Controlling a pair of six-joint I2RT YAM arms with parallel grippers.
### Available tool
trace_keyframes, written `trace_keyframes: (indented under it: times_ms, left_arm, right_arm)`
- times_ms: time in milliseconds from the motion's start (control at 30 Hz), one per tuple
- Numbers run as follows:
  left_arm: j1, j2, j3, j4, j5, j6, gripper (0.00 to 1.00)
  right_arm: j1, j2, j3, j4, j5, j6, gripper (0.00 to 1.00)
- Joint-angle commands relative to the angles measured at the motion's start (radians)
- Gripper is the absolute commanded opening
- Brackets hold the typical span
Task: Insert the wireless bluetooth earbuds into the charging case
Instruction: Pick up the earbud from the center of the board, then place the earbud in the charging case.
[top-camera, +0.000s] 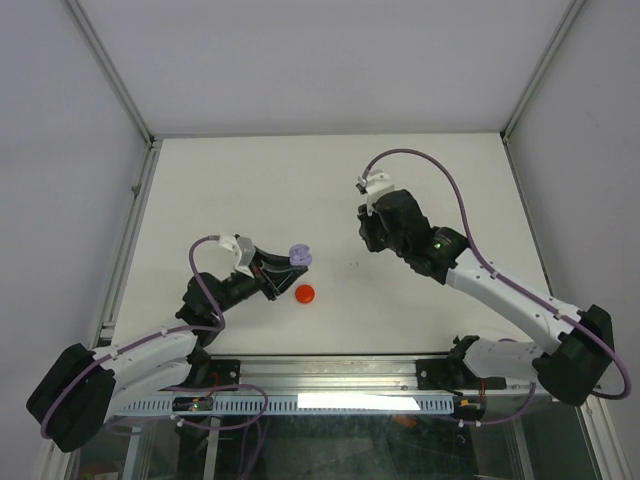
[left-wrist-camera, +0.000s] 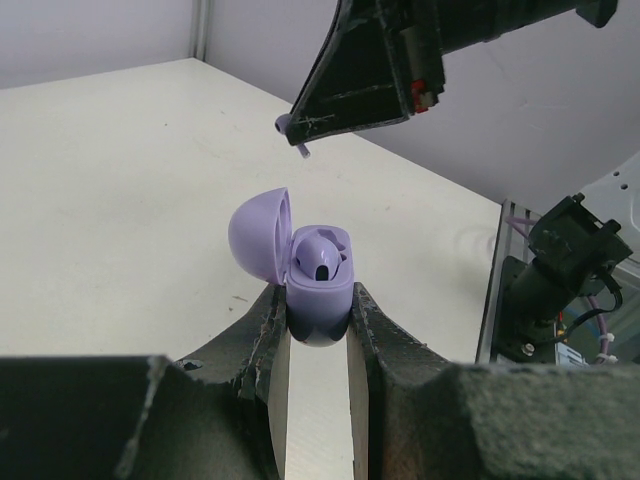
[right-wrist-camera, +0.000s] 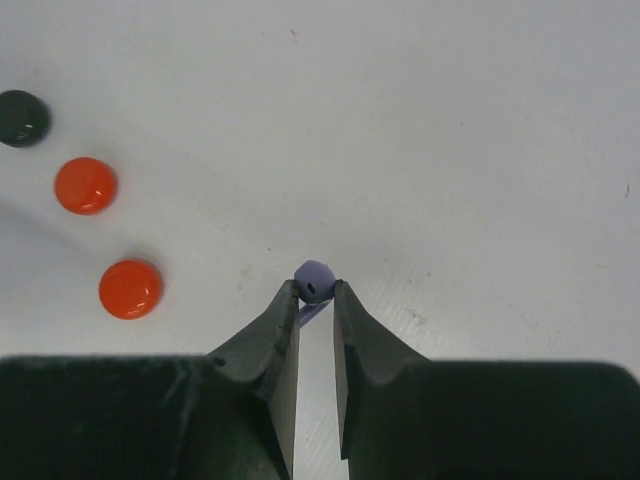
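My right end effector (right-wrist-camera: 316, 300) pinches the lavender earbud (right-wrist-camera: 314, 281); I'd lower it stem-first into the charging case (left-wrist-camera: 320, 292) my left end effector (left-wrist-camera: 318, 312) clamps

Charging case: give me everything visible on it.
The charging case is pale lavender, smooth glossy plastic, rounded. Its hinged lid stands open, tipped back. One lavender earbud with a dark tip sits inside. The left jaws clamp its lower body, holding it upright.
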Motion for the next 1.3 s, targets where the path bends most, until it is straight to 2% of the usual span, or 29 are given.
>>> trace_keyframes:
  times_ms: [0, 333, 667, 1267]
  left_arm:
    - [-0.006, 0.015, 0.041, 0.110, 0.044, 0.013, 0.09]
    - [-0.005, 0.029, 0.048, 0.169, 0.086, 0.051, 0.09]
    - [-0.005, 0.056, 0.083, 0.228, 0.150, 0.066, 0.10]
    - [-0.005, 0.047, 0.081, 0.285, 0.167, 0.000, 0.10]
  right_arm:
    - [0.081, -0.096, 0.024, 0.135, 0.038, -0.090, 0.09]
    - [0.257, -0.270, -0.108, 0.444, -0.015, -0.256, 0.08]
    - [0.398, -0.280, -0.195, 0.672, -0.110, -0.398, 0.08]
    - [0.459, -0.200, -0.238, 0.774, -0.063, -0.477, 0.06]
